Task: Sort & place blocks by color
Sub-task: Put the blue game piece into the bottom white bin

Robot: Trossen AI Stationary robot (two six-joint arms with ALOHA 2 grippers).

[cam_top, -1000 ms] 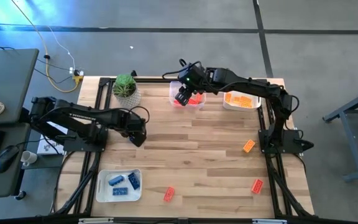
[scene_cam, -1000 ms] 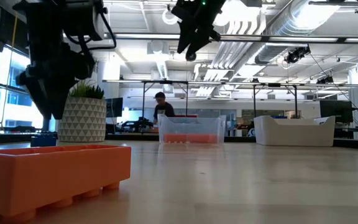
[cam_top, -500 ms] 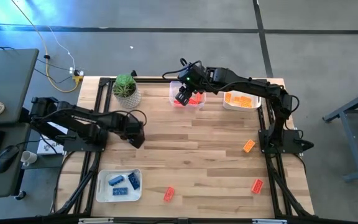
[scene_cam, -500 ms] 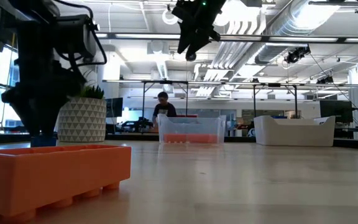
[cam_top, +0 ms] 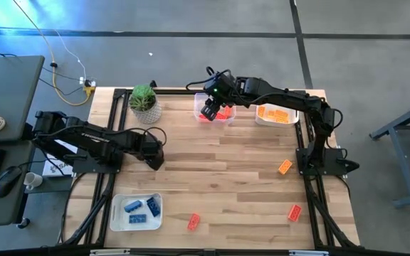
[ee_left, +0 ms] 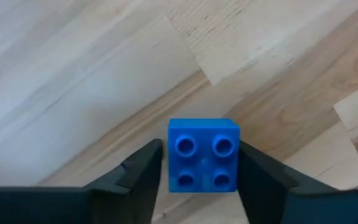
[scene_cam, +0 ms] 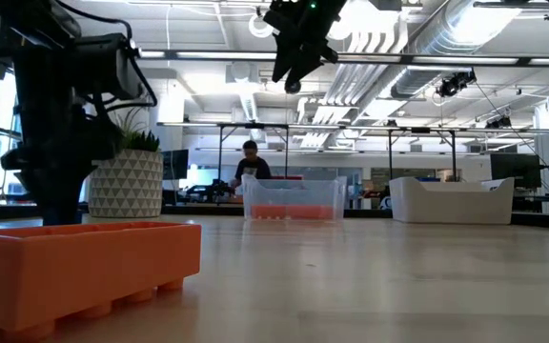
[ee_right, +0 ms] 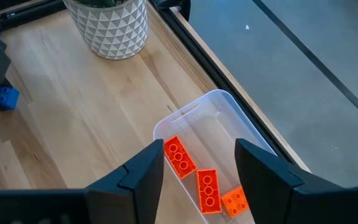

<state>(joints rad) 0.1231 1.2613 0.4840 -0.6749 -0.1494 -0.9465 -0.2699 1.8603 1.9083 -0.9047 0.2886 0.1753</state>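
Observation:
My left gripper (cam_top: 156,158) is low over the table's left middle and open. Its fingers stand on either side of a small blue four-stud block (ee_left: 202,155) that lies flat on the wood, also seen in the right wrist view as the blue block (ee_right: 2,98). My right gripper (cam_top: 211,110) hangs open and empty above the clear tray (ee_right: 194,112) at the far edge, which holds three red blocks (ee_right: 207,190). Loose blocks lie on the table: an orange one (cam_top: 285,167) and two red ones (cam_top: 295,211) (cam_top: 193,222).
A white tray (cam_top: 260,119) with orange blocks sits at the far right. A white tray (cam_top: 117,213) with blue blocks sits at the near left. A potted plant (cam_top: 144,102) stands at the far left. A red block (scene_cam: 74,267) fills the low view's foreground.
My left gripper has come down toward the table, onto the blue block, and its fingers now straddle it. The right arm has kept still above the clear tray.

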